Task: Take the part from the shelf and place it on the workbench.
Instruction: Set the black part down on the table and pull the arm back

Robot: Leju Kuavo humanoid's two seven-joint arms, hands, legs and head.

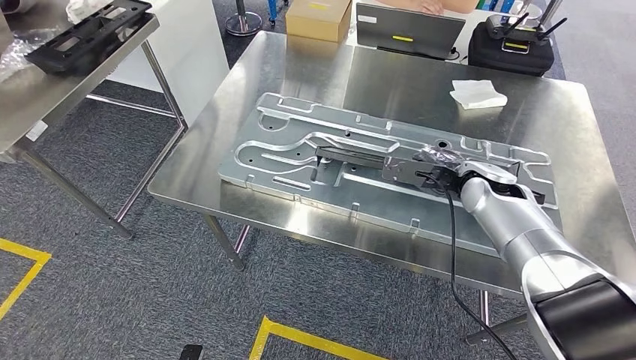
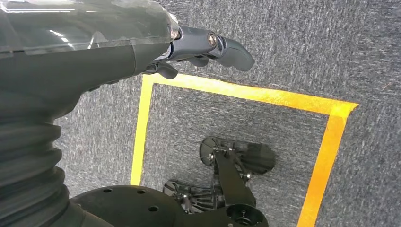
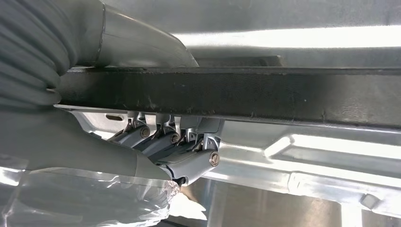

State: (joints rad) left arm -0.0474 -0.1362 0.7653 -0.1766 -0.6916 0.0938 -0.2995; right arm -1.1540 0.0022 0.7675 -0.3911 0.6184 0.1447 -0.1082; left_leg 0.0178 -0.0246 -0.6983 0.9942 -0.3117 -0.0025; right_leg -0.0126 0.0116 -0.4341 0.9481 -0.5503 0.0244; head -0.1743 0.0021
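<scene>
**Right hand holds the dark part over the metal plate on the bench**

At far left a second bench [image 1: 45, 90] carries a black tray [image 1: 90, 34]. The left hand [image 2: 208, 47] hangs over grey carpet [image 2: 283, 52] marked with yellow tape [image 2: 246, 94]; its fingers are loosely curled and hold nothing.

The main bench [image 1: 300, 82] bears a large machined metal plate [image 1: 285, 131]. The long dark part [image 1: 360, 157] lies low across the plate's middle; whether it touches the plate I cannot tell. The right hand [image 1: 439, 169] grips the part near its middle. In the right wrist view the fingers [image 3: 165, 142] are hooked under the part [image 3: 265, 94] and the thumb sits on the other side, closed tight around it.

Along the bench's far edge stand a cardboard box [image 1: 319, 19], a laptop [image 1: 409, 30] with a small yellow label too small to read, and a black case [image 1: 511, 49] with a yellow mark. A folded white cloth [image 1: 478, 94] lies near the case.
</scene>
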